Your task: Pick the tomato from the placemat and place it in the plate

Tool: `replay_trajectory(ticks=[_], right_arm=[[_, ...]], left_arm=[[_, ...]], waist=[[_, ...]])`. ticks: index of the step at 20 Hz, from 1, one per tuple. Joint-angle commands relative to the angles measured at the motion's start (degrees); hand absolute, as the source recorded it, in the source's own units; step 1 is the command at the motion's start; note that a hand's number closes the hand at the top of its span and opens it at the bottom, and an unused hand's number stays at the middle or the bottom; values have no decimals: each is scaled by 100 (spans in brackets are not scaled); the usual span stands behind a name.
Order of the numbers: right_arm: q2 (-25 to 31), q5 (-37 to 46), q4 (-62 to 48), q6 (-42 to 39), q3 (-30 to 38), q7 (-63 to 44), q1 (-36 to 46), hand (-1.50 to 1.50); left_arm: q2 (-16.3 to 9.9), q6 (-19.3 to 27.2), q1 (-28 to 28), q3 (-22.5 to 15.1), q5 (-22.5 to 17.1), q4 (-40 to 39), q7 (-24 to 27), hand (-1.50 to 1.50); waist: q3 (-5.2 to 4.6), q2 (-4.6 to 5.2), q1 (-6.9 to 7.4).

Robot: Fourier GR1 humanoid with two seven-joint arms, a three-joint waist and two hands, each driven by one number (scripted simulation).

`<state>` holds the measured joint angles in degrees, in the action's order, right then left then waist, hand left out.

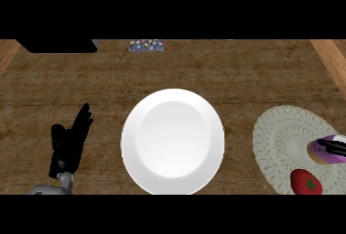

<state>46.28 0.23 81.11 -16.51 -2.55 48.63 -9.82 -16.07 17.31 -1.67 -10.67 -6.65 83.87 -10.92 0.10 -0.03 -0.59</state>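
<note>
While tomato [306,182] sits on placemat [283,137], no writing legible

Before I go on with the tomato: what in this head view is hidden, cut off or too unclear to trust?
- Right hand: cut off by the right edge; only dark fingers show over a purple-and-cream object, grip unclear.
- That object: partly covered by the fingers, identity unclear.
- Placemat: right side runs out of view.
- Tomato: lower part cut by the bottom band.
- Small patterned item and dark shape at the top edge: cut off, unidentifiable.
</note>
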Motion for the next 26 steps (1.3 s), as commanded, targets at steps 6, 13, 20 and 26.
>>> replay_trajectory(ticks=[6,13,20,26], right_arm=[[867,1333,572,197,-22,-388,18,-150],[1178,2172,769,-406,-520,-1080,44,-150],[376,2960,334,-655,-740,-1337,561,-150],[9,3405,508,-903,-571,-1431,478,-150]], left_arm=[[7,-129,-56,147,-19,-20,-99,0],[261,123,116,-113,355,146,-89,0],[52,-350,150,235,236,436,-350,0],[336,-290,270,239,514,476,-279,0]], waist=[[-17,-9,33],[-12,3,71],[-9,1,84],[-10,-2,68]])
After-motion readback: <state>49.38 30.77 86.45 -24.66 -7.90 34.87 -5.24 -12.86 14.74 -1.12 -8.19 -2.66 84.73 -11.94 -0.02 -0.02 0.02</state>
